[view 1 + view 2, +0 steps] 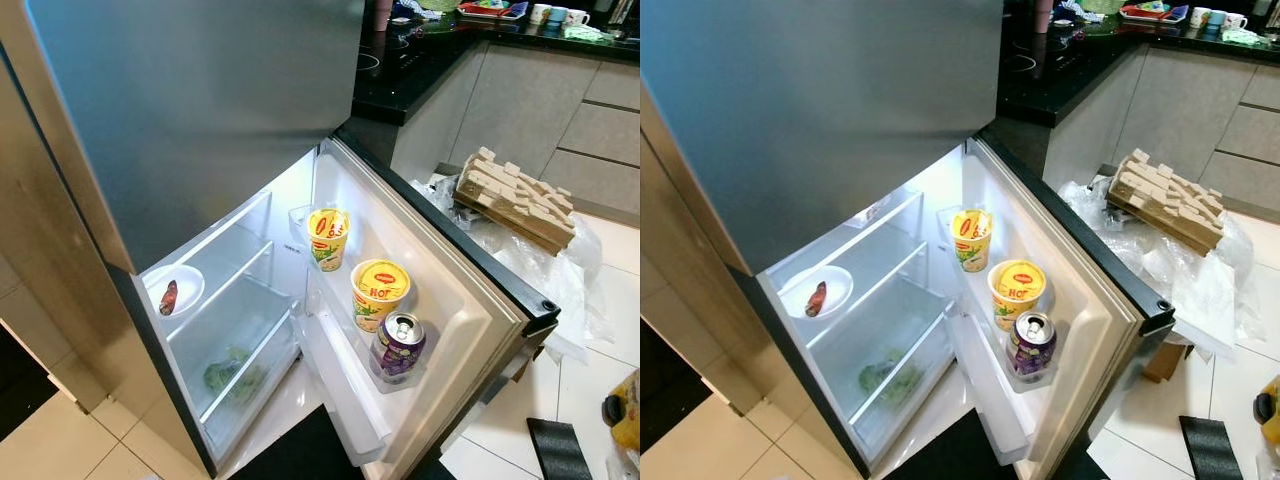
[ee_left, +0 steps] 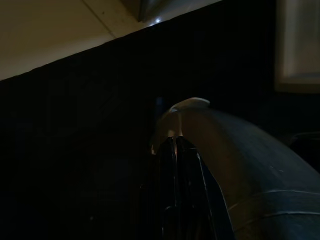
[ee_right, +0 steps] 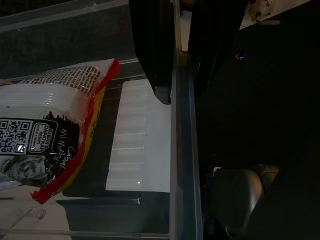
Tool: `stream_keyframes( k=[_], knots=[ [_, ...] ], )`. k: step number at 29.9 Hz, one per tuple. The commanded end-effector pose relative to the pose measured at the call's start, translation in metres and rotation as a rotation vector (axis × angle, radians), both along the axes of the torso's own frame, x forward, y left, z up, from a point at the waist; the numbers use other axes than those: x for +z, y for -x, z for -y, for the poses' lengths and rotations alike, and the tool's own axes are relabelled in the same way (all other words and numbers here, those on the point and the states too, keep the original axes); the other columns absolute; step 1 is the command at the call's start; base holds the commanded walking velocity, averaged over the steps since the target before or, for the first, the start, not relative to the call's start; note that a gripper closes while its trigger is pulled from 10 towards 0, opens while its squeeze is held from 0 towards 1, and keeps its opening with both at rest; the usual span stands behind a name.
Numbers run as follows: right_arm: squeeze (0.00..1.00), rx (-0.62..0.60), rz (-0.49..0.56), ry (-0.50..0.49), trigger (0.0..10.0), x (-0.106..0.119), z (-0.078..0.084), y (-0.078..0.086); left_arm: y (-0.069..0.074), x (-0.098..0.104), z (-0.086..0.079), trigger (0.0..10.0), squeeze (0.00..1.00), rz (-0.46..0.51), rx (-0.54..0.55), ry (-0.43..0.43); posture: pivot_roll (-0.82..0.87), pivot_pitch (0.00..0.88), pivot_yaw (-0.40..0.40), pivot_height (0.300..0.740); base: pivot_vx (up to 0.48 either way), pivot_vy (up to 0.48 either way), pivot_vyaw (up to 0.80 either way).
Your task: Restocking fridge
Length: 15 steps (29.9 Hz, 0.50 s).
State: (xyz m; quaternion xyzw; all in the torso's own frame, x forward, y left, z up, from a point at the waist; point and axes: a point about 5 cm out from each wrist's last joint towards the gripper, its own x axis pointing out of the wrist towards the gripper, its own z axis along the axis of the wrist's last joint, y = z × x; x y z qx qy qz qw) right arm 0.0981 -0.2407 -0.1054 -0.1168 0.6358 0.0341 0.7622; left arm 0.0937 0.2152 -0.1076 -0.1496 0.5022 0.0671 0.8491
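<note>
A small plate (image 1: 172, 292) with a reddish bit of food is seen on the fridge's (image 1: 200, 120) upper shelf, greens (image 1: 232, 372) in the drawer below. In the open door's rack (image 1: 345, 385), two yellow noodle cups (image 1: 328, 238) and a purple can (image 1: 398, 347) are lined up. The left tool (image 2: 175, 150) looks pressed together, nothing held, all very dark. The right tool (image 3: 181, 75) is set slightly apart astride a clear bin's edge (image 3: 181, 165), beside a snack packet (image 3: 47, 125).

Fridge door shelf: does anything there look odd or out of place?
Yes. Two instant noodle cups stand on the door shelf beside a purple drink can; dry noodles need no chilling. The can's top seems already opened, so it might spill, though that is hard to confirm.
</note>
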Motion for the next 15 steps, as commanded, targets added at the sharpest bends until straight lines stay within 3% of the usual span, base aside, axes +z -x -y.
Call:
stream_keyframes(
  k=[1, 7, 15],
  knots=[
    [0.00, -0.004, 0.015, 0.009, 10.0, 0.0008, -0.0006, -0.0042, 0.0052, -0.0008, -0.0049, 10.0, 0.00, -0.034, -0.004, -0.021, -0.04, 0.000, -0.029, 0.740, 0.000, 0.000, 0.00],
    [0.00, -0.003, 0.015, 0.006, 10.0, 0.0005, -0.0020, -0.0043, 0.0070, -0.0026, -0.0017, 10.0, 0.00, -0.068, -0.028, -0.033, -0.04, 0.000, -0.026, 0.740, 0.000, 0.000, 0.00],
    [0.00, -0.001, 0.014, 0.006, 10.0, 0.0002, -0.0028, -0.0040, 0.0090, -0.0040, 0.0018, 10.0, 0.00, -0.092, -0.082, -0.055, -0.04, 0.000, -0.026, 0.740, -0.301, 0.000, 0.00]
  ],
)
